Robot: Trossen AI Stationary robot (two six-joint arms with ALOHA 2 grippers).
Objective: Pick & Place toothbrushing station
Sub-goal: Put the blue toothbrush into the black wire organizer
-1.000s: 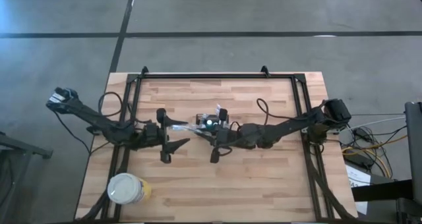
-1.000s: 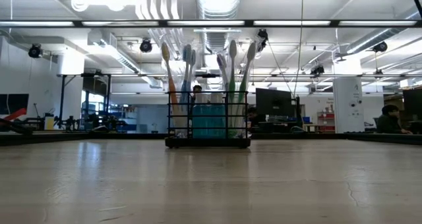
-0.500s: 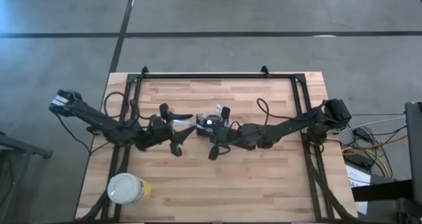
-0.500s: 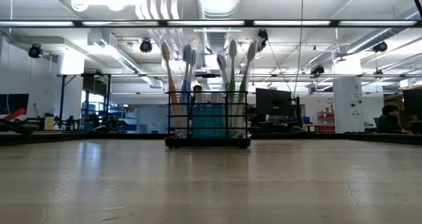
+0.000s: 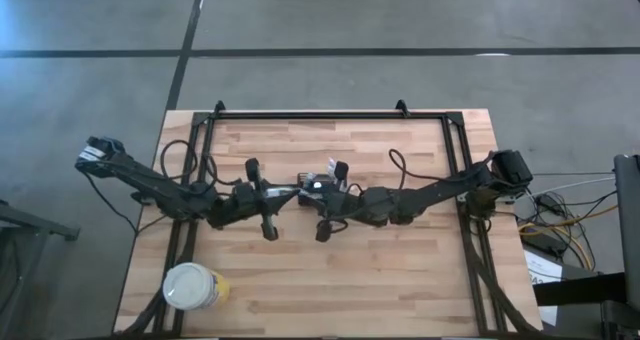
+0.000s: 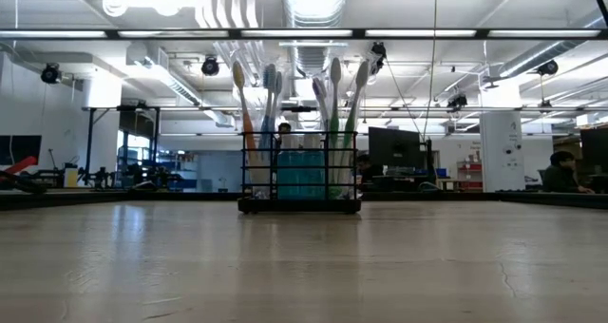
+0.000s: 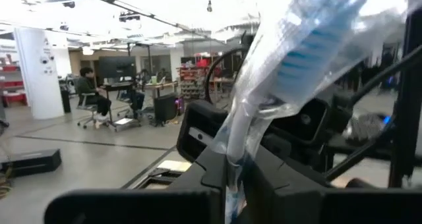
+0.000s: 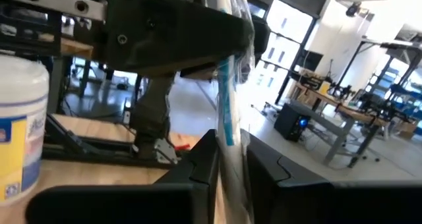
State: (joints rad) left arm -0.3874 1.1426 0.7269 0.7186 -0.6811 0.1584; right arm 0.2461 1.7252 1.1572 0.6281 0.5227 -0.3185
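So the left gripper (image 5: 264, 196) has slid in toward the one toothbrushing station (image 5: 314, 187), fingers nearly closed; right gripper (image 5: 330, 202) fingers nearly closed too, flanking it on the counter (image 5: 400, 270). One cup (image 5: 189, 286).

Both dark arms reaching inward over mid-table, left pincer (image 5: 260, 197) and right pincer (image 5: 331, 199) facing each other close together, each with fingers nearly closed, wrists low, elbows trailing back toward the table's outer sides
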